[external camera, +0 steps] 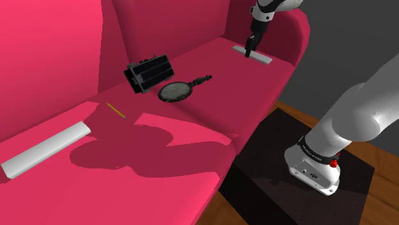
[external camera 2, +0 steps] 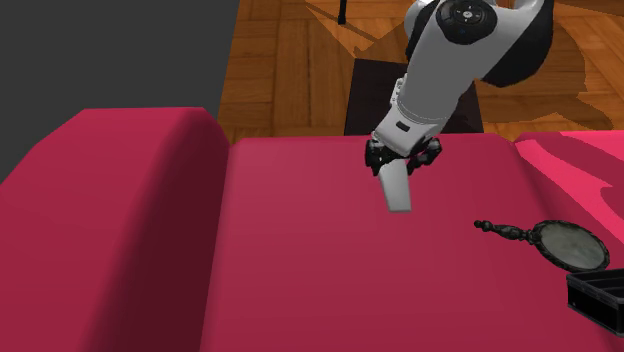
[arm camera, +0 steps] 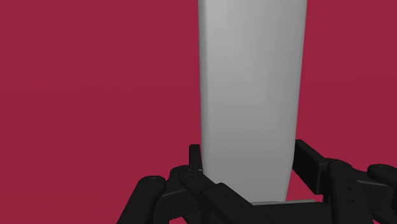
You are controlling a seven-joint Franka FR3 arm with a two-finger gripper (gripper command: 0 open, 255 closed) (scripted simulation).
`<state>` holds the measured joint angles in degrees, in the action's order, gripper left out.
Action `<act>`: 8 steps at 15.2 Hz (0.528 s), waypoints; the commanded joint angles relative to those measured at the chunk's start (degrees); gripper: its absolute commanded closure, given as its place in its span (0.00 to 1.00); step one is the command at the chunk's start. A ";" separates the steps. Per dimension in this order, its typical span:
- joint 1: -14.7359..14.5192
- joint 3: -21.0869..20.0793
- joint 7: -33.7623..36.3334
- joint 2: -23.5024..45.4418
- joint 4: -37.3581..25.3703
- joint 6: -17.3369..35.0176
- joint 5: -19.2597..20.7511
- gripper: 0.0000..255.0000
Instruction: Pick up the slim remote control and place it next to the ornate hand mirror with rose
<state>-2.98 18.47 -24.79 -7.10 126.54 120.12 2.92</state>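
The slim remote [external camera: 258, 57] is a plain light-grey bar lying near the far end of the pink sofa seat [external camera: 211, 70], close to the armrest. My gripper [external camera: 248, 50] comes down near the middle of it. The black fingers [arm camera: 194, 159] clasp the remote [arm camera: 251, 95] on both sides in the wrist view. From the second exterior view the remote [external camera 2: 397, 190] sticks out below the gripper [external camera 2: 401, 160]; I cannot tell whether it is off the cushion. The dark oval hand mirror [external camera: 176, 91] [external camera 2: 565, 243] lies flat on the middle of the seat.
A black box [external camera: 149, 73] [external camera 2: 600, 295] stands tilted just behind the mirror. A yellow pencil [external camera: 116, 110] and a long white bar [external camera: 46, 149] lie further along the seat. The armrest [external camera: 291, 29] rises right beside the remote. Wooden floor lies beyond the sofa.
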 commanded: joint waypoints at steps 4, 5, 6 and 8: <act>-1.66 -3.73 6.89 -8.44 8.83 0.50 2.03 1.00; -1.99 -4.58 8.24 -10.08 10.44 0.44 2.22 1.00; -2.30 -5.48 9.57 -11.69 11.98 0.34 2.33 1.00; -3.02 -7.32 12.22 -14.81 14.91 0.05 2.32 1.00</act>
<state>-5.85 11.86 -13.73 -19.88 139.45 120.20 5.01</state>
